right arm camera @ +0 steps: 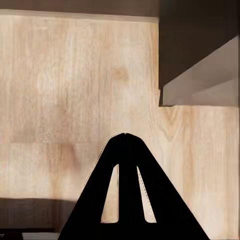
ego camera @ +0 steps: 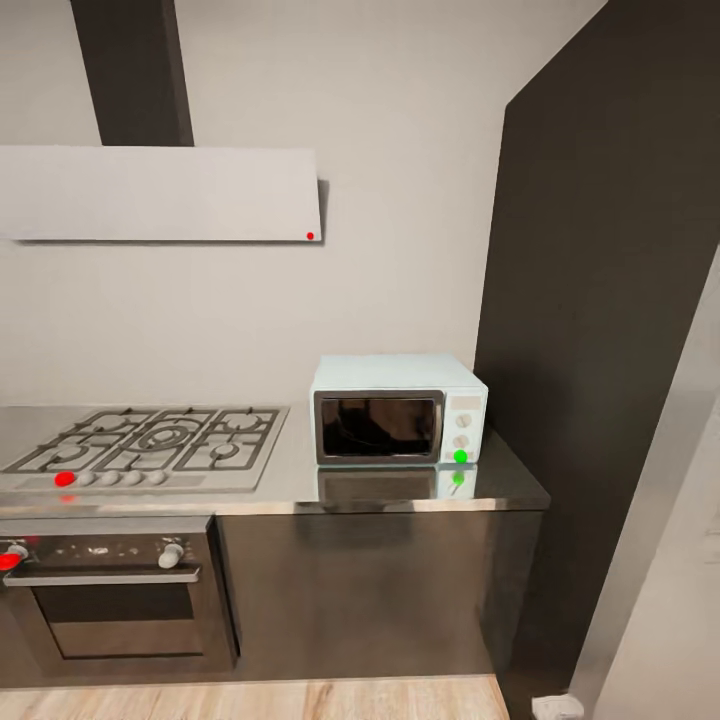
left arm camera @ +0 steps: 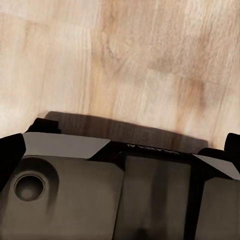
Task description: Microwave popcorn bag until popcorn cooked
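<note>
The microwave (ego camera: 398, 409) stands shut on the tabletop (ego camera: 300, 480) beside the stove (ego camera: 150, 445) with no popcorn bag in sight, perhaps inside or elsewhere, while the right gripper (right arm camera: 126, 136) hangs closed over the floor (right arm camera: 60, 90); the left jaws I cannot tell.

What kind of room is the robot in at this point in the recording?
A home kitchen, by the look of it. A gas hob is set into a steel countertop with an oven below it, an extractor hood hangs above, and a pale microwave stands on the counter, door closed.
</note>
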